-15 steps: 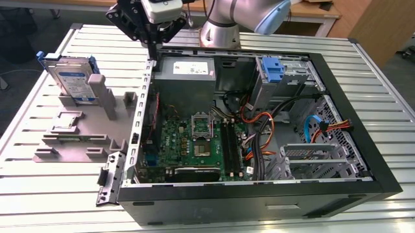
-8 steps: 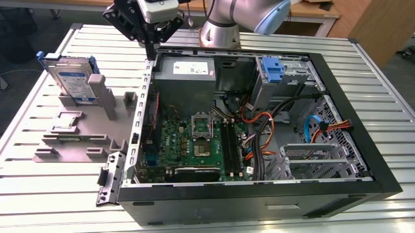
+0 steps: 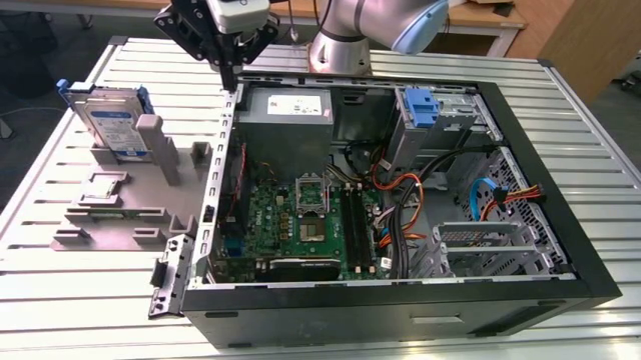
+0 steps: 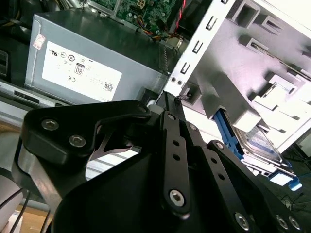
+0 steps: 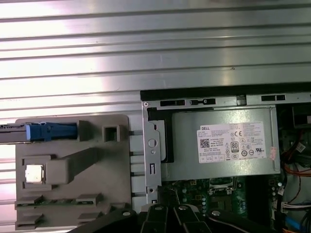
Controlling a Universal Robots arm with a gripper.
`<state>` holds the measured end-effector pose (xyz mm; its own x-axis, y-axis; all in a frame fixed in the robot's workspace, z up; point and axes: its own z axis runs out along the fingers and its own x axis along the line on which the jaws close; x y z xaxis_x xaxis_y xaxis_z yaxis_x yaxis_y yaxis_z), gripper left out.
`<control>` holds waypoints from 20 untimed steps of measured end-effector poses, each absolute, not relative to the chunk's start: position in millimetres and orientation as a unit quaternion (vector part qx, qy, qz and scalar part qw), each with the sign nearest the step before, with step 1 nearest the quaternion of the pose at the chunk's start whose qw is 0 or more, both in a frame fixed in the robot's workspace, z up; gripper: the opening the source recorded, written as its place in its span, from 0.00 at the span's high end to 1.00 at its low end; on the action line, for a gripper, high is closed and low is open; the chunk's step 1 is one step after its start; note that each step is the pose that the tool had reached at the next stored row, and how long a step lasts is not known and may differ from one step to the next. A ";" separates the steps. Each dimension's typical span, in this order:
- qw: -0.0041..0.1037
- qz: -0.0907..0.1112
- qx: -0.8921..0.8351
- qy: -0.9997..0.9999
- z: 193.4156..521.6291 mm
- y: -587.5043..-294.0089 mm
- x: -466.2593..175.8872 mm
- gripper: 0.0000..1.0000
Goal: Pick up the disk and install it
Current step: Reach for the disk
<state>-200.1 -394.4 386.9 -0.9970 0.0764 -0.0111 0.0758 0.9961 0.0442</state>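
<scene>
End effector (image 4: 166, 98) linkage before half-hidden disk (image 4: 258, 147) in grey holder (image 4: 228, 99)

The exterior view is set high and far; the power supply (image 4: 77, 68) (image 5: 223, 143) near the gripper (image 3: 230, 77) is shared closely by both wrist views.

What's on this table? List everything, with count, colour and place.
disk: one, silver with blue rails, upright in the holder.
holder: one, grey, exterior view's left of the case.
processor chip: one, silver, in the holder.
computer case: one, black, open, centre.
power supply: one, grey, inside the case.
motherboard: one, green, inside the case.
bracket: one, blue, case's drive bay.
table: one, silver, under everything.
gripper: one, black, above the case's wall.
</scene>
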 end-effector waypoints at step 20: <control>0.006 0.022 0.038 0.999 386.8 -393.4 -210.0 0.90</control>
